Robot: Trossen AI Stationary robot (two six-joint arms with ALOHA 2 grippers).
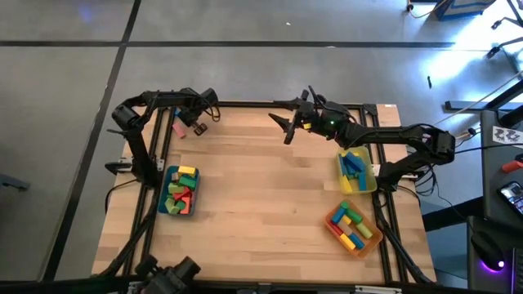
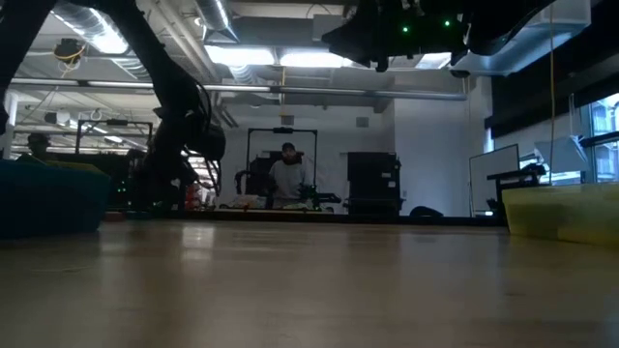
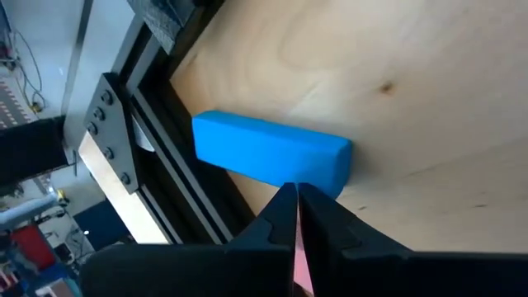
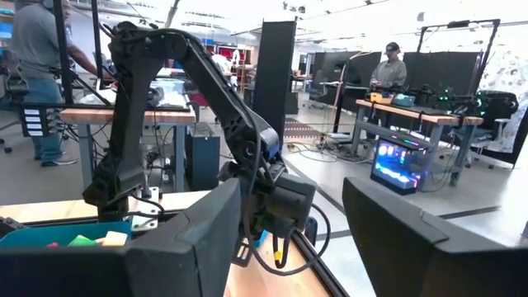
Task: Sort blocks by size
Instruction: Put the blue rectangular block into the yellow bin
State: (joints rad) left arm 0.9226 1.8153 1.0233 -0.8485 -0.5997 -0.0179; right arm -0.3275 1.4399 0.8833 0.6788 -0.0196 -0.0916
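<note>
A blue bar block (image 3: 268,153) lies flat on the wooden table beside the black frame rail (image 3: 177,177) at the far left corner. My left gripper (image 3: 295,198) (image 1: 199,126) is shut, slanting down, with its tips at the bar's near long edge. A pink block (image 1: 179,128) lies on the table just left of it, and pink (image 3: 300,268) shows through the gap farther back between the fingers. My right gripper (image 1: 289,127) (image 4: 289,239) hangs open, high over the table's far middle, with nothing between its fingers. My left gripper's shut fingertips (image 3: 287,206) stand at the blue bar's near long edge (image 3: 313,183), coming slanting down from above. I cannot tell whether they touch it. The bar lies flat on the table.
A teal tray (image 1: 166,196) with mixed blocks sits at the left. A yellow tray (image 1: 369,181) holding blue blocks and an orange tray (image 1: 333,230) with mixed blocks sit at the right. Bare wood (image 1: 261,204) spans the middle. People show in the room behind.
</note>
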